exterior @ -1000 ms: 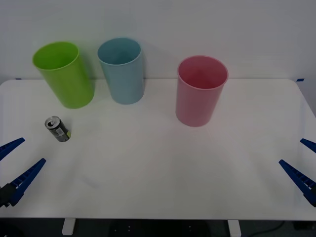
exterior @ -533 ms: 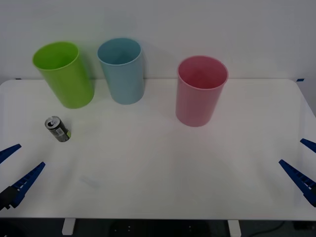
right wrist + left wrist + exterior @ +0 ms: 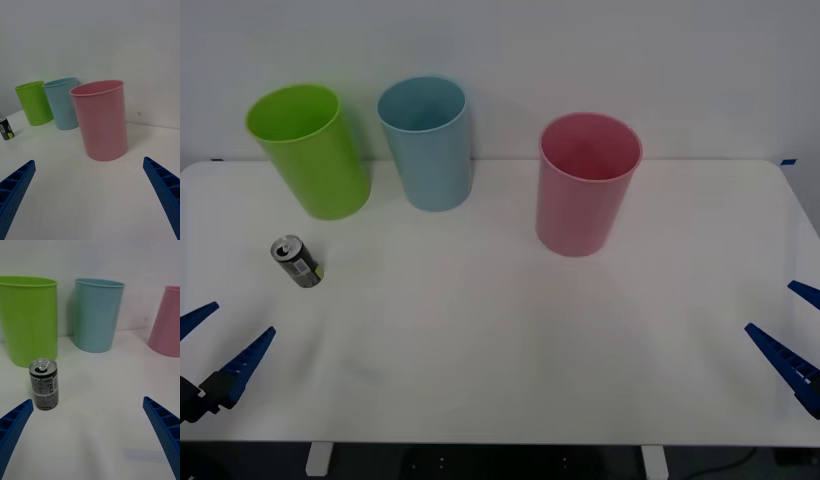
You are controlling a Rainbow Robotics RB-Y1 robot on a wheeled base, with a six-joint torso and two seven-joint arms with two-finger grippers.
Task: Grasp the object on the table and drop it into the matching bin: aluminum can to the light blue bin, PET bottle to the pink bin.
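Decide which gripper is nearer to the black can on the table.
Left. The left gripper sits open just in front of the can; the right gripper waits open across the table.

Matt white table [image 3: 510, 340], smooth plastic pink bin [image 3: 585, 190], light blue bin [image 3: 430, 150], shiny metal-topped can [image 3: 44, 388], ribbed fingers [image 3: 165, 431]

I read this as a lab test cell: bare white desk [image 3: 500, 350], blank pale wall [image 3: 630, 60] behind, plain colour-coded bins.
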